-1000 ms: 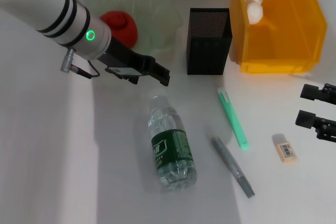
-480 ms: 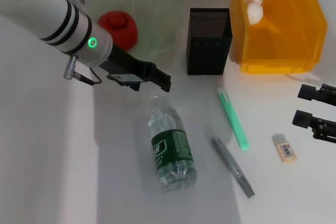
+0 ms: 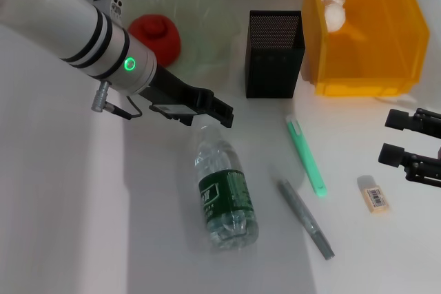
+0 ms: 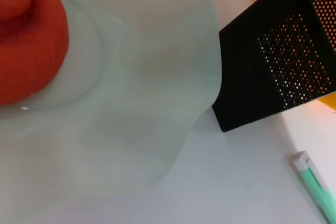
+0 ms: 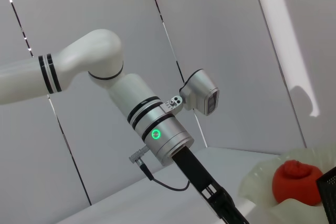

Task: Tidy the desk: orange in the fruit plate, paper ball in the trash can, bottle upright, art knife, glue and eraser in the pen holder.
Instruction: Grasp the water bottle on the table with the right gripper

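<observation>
Head view: the left gripper (image 3: 222,109) hangs just above the cap end of the bottle (image 3: 226,194), which lies on its side on the white desk (image 3: 62,225). Its fingers are spread. The orange (image 3: 157,34) sits in the fruit plate (image 3: 200,15), and the paper ball (image 3: 334,12) lies in the trash can (image 3: 365,29). The pen holder (image 3: 274,53) stands upright between plate and bin. A green pen-shaped tool (image 3: 306,155), a grey stick (image 3: 306,219) and the eraser (image 3: 373,194) lie on the desk. The right gripper (image 3: 390,137) waits at the desk's right edge, near the eraser, fingers apart and holding nothing.

Left wrist view: the orange (image 4: 26,40) rests in the plate (image 4: 147,77); the pen holder (image 4: 273,61) stands just beside the plate's rim, the green tool's tip (image 4: 315,179) near it.

Right wrist view: the left arm (image 5: 157,129) reaches down, the orange (image 5: 296,182) beyond it in the plate (image 5: 257,179).
</observation>
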Robot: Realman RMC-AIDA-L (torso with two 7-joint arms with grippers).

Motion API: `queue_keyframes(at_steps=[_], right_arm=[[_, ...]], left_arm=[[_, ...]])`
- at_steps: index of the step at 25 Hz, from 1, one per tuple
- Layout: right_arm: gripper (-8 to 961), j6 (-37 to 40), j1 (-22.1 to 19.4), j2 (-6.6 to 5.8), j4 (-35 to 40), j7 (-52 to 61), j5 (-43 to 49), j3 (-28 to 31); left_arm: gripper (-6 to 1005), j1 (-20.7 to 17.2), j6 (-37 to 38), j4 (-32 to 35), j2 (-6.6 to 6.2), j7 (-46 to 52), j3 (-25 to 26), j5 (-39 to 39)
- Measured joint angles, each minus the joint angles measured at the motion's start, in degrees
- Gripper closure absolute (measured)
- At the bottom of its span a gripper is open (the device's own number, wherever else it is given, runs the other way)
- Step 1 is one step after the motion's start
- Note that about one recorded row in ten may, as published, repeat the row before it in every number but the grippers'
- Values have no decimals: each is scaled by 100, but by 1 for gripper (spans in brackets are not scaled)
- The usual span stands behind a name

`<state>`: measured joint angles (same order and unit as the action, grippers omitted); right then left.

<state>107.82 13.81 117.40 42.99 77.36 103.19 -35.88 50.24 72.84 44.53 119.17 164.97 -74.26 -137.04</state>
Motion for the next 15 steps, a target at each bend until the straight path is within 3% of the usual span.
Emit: queue_keyframes(at_steps=[15], right_arm=[[228, 0, -2, 2, -1, -1, 0, -26]], left_arm=[[162, -58, -246, 4, 1, -6, -329, 192]])
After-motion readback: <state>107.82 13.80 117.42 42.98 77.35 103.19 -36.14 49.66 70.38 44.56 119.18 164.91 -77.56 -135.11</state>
